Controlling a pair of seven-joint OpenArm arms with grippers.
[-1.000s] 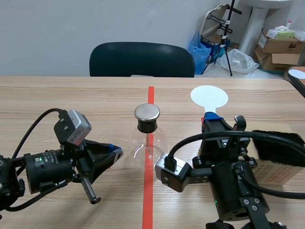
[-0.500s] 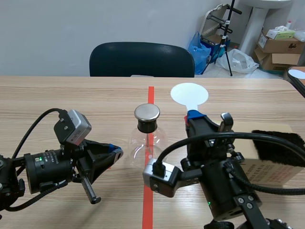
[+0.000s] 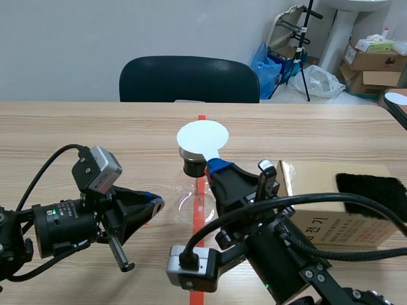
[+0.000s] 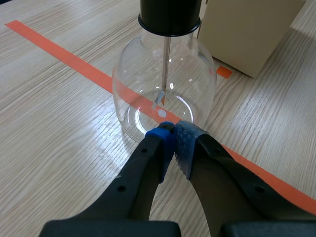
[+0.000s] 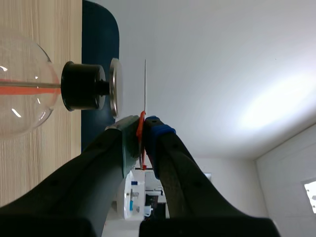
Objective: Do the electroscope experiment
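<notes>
A clear round glass flask (image 3: 186, 194) stands upright on the desk (image 3: 95, 133), with a black stopper (image 4: 170, 15) and metal cap (image 5: 114, 88) on top. A white round paddle (image 3: 202, 136) hangs level just above the cap, seemingly apart.

The wooden worktop (image 3: 95, 133) carries a glass flask (image 3: 188, 194) standing upright on the orange tape line (image 3: 201, 122); a cardboard box (image 3: 331, 219) lies near it.

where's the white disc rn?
Scene view, centre, above the tape line: the white disc is held in the right gripper, just over the electroscope's metal cap. The right wrist view shows a gap between them.
</notes>
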